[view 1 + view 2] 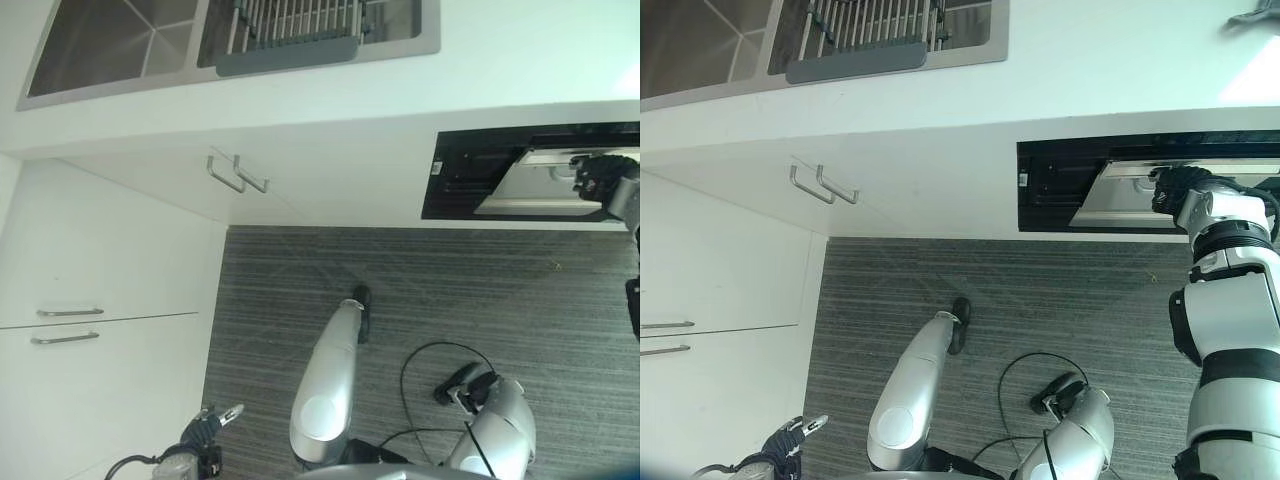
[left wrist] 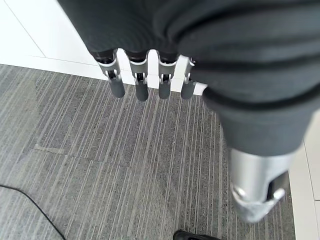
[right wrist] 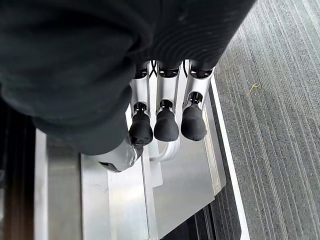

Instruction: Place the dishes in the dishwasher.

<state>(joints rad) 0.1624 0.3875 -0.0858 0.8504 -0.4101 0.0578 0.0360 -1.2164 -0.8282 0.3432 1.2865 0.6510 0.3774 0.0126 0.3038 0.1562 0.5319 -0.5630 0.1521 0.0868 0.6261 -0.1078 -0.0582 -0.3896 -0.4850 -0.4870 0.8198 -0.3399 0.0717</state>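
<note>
The right hand [image 1: 1175, 190] curls its fingers [image 3: 167, 125] round the dishwasher door handle [image 3: 167, 150]; the dishwasher door [image 1: 530, 190] is partly open. This looks like the opening step. Next, I judge, pull it fully down. No dishes wait in the sink rack [image 1: 290, 25]. The left hand [image 2: 145, 75] hangs relaxed, empty.

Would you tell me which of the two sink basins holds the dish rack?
The sink basin nearer the dishwasher opening holds the grey dish rack; the other steel basin is empty.
</note>
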